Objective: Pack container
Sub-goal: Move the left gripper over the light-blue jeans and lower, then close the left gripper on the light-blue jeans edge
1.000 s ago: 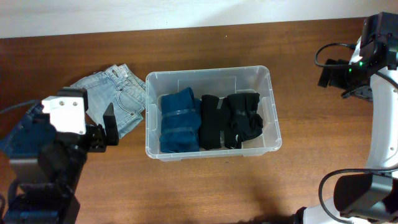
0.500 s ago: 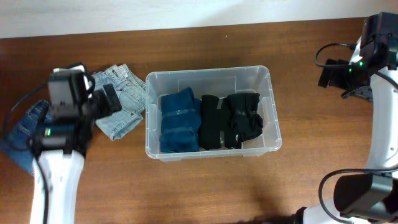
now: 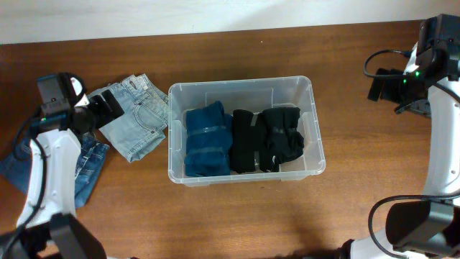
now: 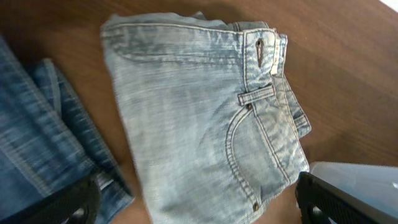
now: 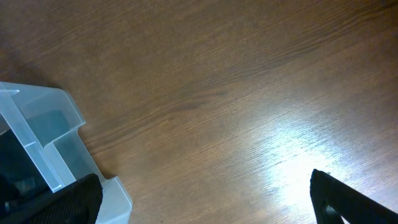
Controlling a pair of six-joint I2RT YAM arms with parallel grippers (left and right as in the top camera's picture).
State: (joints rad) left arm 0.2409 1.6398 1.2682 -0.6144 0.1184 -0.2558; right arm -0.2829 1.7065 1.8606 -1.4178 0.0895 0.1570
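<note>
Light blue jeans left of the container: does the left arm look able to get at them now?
Probably yes. The left claw is open over the light blue jeans, which lie folded with nothing on top of them; the container stands off to the side, not in the way.

one container (image 3: 241, 84), three packed garments (image 3: 206, 140), two loose jeans (image 3: 136, 119).

Bright, even lighting; soft glare whitens the table (image 5: 292, 158) in the right wrist view.
</note>
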